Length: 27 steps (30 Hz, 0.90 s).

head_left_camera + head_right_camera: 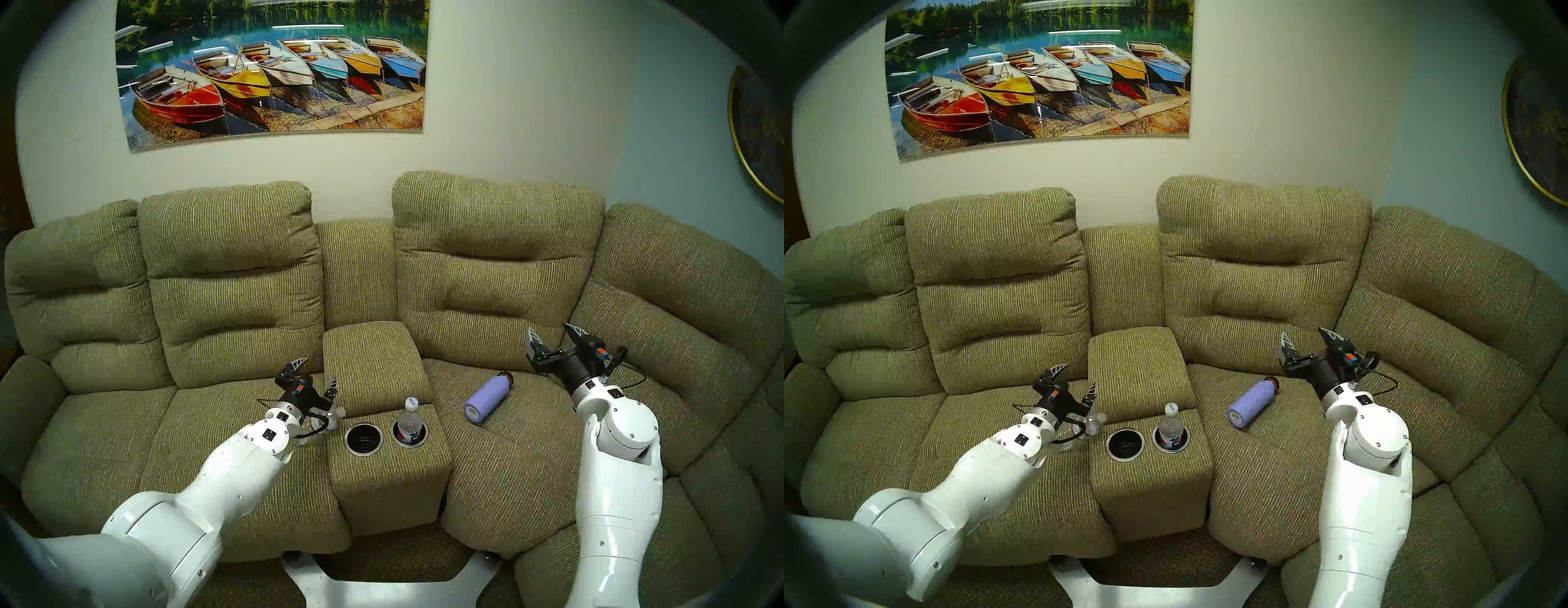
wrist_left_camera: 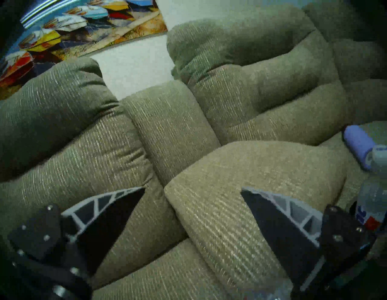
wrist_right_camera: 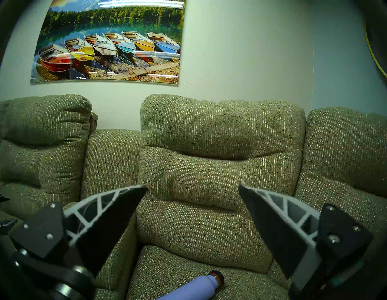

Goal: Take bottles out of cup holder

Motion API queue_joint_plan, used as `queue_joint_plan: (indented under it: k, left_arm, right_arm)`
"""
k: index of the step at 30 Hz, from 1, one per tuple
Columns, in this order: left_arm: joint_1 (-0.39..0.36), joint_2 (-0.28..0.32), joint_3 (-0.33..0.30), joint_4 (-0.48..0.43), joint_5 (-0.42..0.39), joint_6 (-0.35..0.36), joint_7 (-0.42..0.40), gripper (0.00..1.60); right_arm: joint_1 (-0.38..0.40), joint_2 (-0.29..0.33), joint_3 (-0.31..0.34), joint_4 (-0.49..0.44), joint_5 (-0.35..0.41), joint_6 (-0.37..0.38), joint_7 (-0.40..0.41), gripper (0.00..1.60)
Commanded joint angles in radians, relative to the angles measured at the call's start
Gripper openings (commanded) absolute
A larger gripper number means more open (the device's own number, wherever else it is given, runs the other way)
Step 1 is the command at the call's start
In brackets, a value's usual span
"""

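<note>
Left gripper (image 1: pixel 316 375): jaws apart, empty, above the pale-label bottle (image 1: pixel 329 420) on the sofa seat (image 1: pixel 106 446). Right gripper (image 1: pixel 553 335): jaws apart, empty. Red-white-blue-label bottle (image 1: pixel 410 422) upright in the right well of the cup holder (image 1: pixel 364 452).

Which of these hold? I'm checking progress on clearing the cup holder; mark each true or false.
1. Both wells hold a bottle. False: the left well is empty; only the right well holds a bottle.
2. The left gripper is open. True.
3. The flask stands upright. False: it lies on the right seat.
4. A clear bottle lies on the seat by the left gripper. True.
5. The right gripper holds the flask. False: it is open and empty.
</note>
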Motion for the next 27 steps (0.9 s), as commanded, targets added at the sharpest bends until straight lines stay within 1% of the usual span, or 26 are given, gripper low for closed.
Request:
queue_joint_plan:
  k: [1,2,3,6,7,8,9,10,12,13,14,15,17,19,21,23,24,25,27]
  left_arm:
    - [0.013,0.009,-0.001,-0.100,-0.066,-0.061,-0.105,1.60]
    - [0.038,0.017,-0.016,-0.155,-0.095,-0.044,-0.158,1.60]
    - [0.022,0.009,-0.001,-0.125,-0.101,-0.062,-0.145,1.60]
    - [0.055,0.019,-0.006,-0.196,-0.137,-0.047,-0.231,1.60]
    - [0.045,0.011,0.006,-0.176,-0.141,-0.056,-0.215,1.60]
    - [0.065,0.017,-0.004,-0.219,-0.165,-0.040,-0.264,1.60]
    - [0.069,0.021,0.001,-0.230,-0.174,-0.037,-0.282,1.60]
    - [0.065,0.015,0.012,-0.219,-0.183,-0.040,-0.278,1.60]
    - [0.087,0.027,0.014,-0.268,-0.206,-0.016,-0.336,1.60]
    - [0.085,0.023,0.021,-0.260,-0.216,-0.018,-0.333,1.60]
    - [0.100,0.031,0.018,-0.292,-0.234,0.001,-0.371,1.60]
    - [0.098,0.032,0.028,-0.290,-0.249,0.008,-0.376,1.60]
    - [0.111,0.040,0.029,-0.320,-0.281,0.037,-0.416,1.60]
    - [0.125,0.049,0.033,-0.355,-0.314,0.081,-0.464,1.60]
    - [0.128,0.056,0.052,-0.373,-0.340,0.117,-0.494,1.60]
    - [0.139,0.064,0.053,-0.411,-0.370,0.172,-0.545,1.60]
    - [0.143,0.067,0.053,-0.431,-0.378,0.202,-0.554,1.60]
    - [0.137,0.067,0.059,-0.425,-0.387,0.202,-0.566,1.60]
    - [0.142,0.077,0.062,-0.458,-0.400,0.248,-0.568,1.60]
  right_arm:
    - [0.009,0.001,-0.001,-0.020,0.003,-0.004,0.000,1.60]
    - [0.009,0.001,-0.001,-0.020,0.003,-0.004,0.000,1.60]
    - [0.009,0.001,-0.001,-0.020,0.003,-0.004,0.000,1.60]
    - [0.010,0.001,-0.001,-0.019,0.003,-0.004,0.000,1.60]
    - [0.010,0.001,-0.001,-0.019,0.003,-0.004,0.000,1.60]
    - [0.010,0.001,-0.001,-0.019,0.003,-0.004,0.000,1.60]
    - [0.010,0.001,-0.001,-0.019,0.003,-0.004,0.000,1.60]
    - [0.010,0.001,-0.001,-0.019,0.003,-0.004,0.000,1.60]
    - [0.010,0.001,-0.001,-0.019,0.003,-0.004,0.000,1.60]
    - [0.010,0.001,-0.001,-0.019,0.003,-0.004,0.000,1.60]
    - [0.010,0.001,-0.001,-0.019,0.003,-0.004,0.000,1.60]
    - [0.010,0.001,-0.001,-0.020,0.003,-0.004,0.000,1.60]
    - [0.009,0.001,-0.001,-0.020,0.003,-0.004,0.000,1.60]
    - [0.009,0.001,-0.001,-0.021,0.003,-0.004,0.000,1.60]
    - [0.009,0.001,-0.001,-0.021,0.003,-0.004,0.000,1.60]
    - [0.009,0.001,-0.001,-0.022,0.003,-0.004,0.000,1.60]
    - [0.008,0.000,-0.001,-0.023,0.003,-0.003,0.000,1.60]
    - [0.008,0.000,-0.001,-0.023,0.003,-0.003,0.000,1.60]
    - [0.008,0.000,-0.001,-0.024,0.003,-0.003,0.000,1.60]
